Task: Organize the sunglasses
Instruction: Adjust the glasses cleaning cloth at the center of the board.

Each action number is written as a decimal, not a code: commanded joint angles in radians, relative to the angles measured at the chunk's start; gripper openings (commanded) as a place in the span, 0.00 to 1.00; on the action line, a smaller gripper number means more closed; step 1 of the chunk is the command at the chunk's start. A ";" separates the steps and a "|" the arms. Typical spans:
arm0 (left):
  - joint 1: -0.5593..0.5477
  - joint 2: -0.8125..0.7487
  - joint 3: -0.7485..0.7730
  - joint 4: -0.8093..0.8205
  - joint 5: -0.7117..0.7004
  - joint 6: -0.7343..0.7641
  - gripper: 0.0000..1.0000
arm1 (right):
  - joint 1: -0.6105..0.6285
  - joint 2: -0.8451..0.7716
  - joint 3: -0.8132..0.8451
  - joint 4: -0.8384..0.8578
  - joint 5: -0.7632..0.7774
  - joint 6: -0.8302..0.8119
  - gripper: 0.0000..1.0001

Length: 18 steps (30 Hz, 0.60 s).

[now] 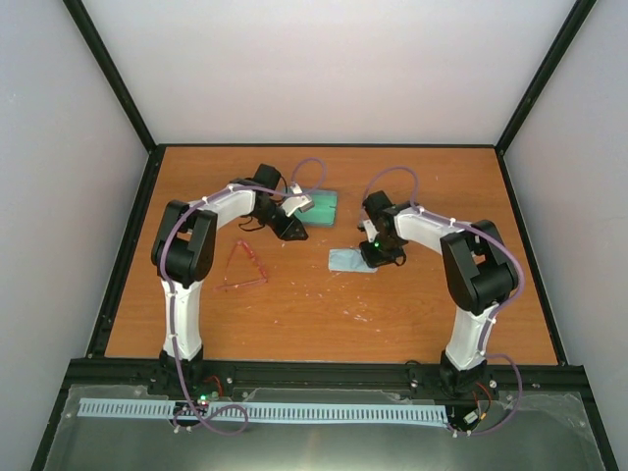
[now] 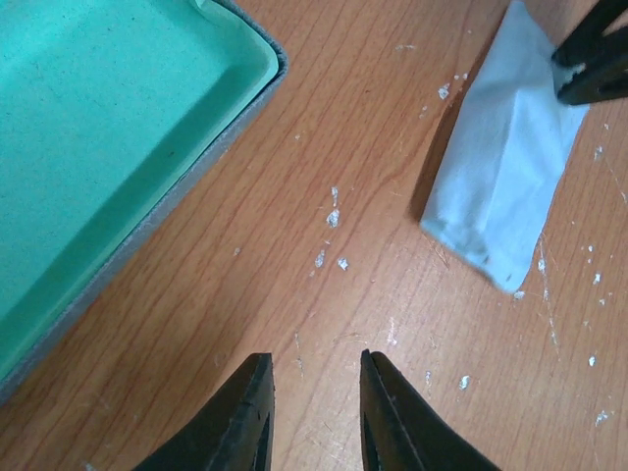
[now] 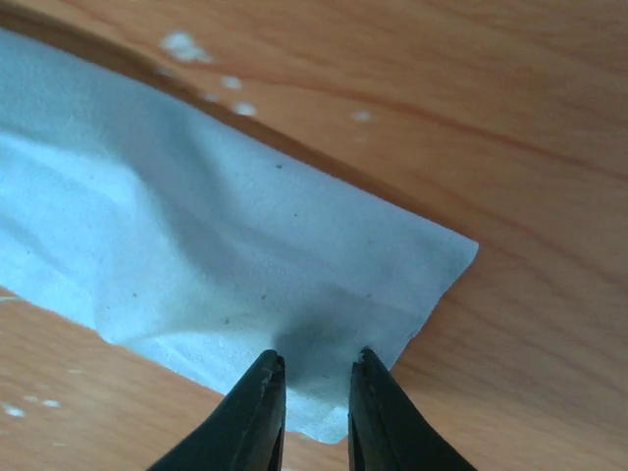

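Note:
The sunglasses (image 1: 242, 267), thin red-pink wire frames, lie on the table to the left of centre, in front of my left arm. My left gripper (image 1: 291, 233) (image 2: 316, 368) is open and empty, low over bare wood beside the open grey-blue case (image 1: 317, 206) (image 2: 98, 147) with green lining. My right gripper (image 1: 379, 257) (image 3: 317, 361) is open, its tips set down on the near edge of the light-blue cloth (image 1: 350, 260) (image 3: 216, 245). The cloth is rumpled or folded and also shows in the left wrist view (image 2: 505, 167), with the right fingers (image 2: 594, 64) on its far corner.
The wooden table (image 1: 324, 314) has small white flecks (image 2: 332, 218) scattered on it. Black frame rails (image 1: 128, 245) and white walls enclose it on three sides. Both arm bases stand at the near edge.

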 commanded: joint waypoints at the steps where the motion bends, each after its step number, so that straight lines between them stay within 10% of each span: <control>1: 0.003 -0.038 0.005 0.000 0.001 -0.004 0.28 | -0.034 0.040 0.003 -0.095 0.136 -0.027 0.23; 7: 0.004 -0.036 0.012 0.007 -0.010 -0.008 0.31 | -0.023 -0.129 0.030 -0.034 0.047 -0.016 0.39; 18: 0.014 -0.002 0.044 0.019 0.002 -0.005 0.31 | 0.123 -0.115 0.083 -0.008 0.050 -0.017 0.24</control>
